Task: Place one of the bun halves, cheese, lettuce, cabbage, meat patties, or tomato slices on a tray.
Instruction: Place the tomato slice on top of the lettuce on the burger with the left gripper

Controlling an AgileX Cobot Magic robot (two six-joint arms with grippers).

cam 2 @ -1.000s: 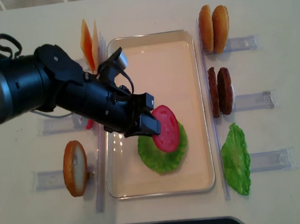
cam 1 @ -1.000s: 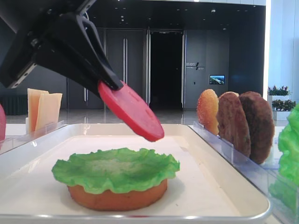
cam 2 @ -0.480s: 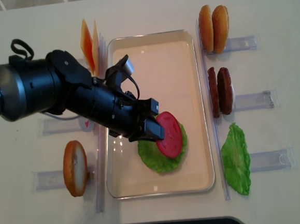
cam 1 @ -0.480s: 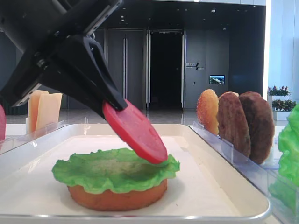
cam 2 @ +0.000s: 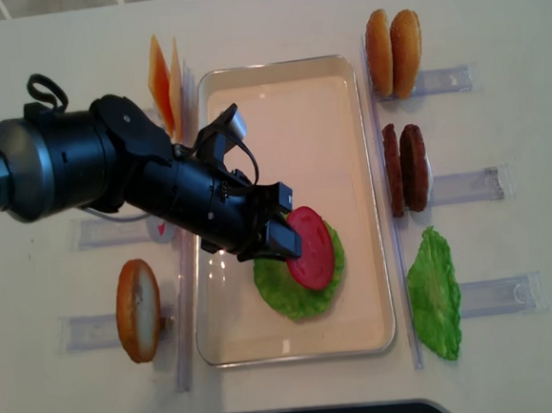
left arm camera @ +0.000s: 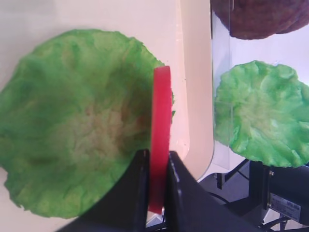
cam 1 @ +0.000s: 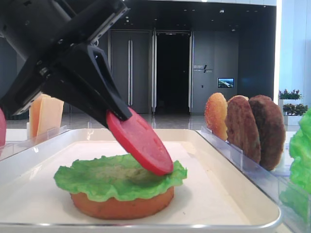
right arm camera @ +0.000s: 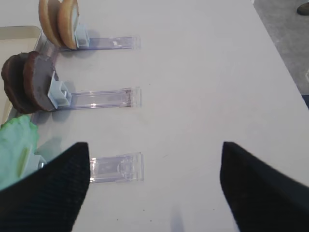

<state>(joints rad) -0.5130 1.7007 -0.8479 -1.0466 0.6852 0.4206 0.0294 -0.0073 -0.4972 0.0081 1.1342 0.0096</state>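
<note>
The pale bench carries everything, with the cream tray at its middle. The left arm reaches over the tray's left rim, its left claw clamped on a red tomato slice held tilted, the lower edge touching the lettuce. That lettuce leaf lies on a flat bun half in the tray's near part. Right of the tray, in clear racks, stand two bun halves, two meat patties and another lettuce leaf. Left of the tray stand cheese slices and one more bun half. The right claw hovers over the bench right of those racks, its fingers spread apart, holding nothing.
</note>
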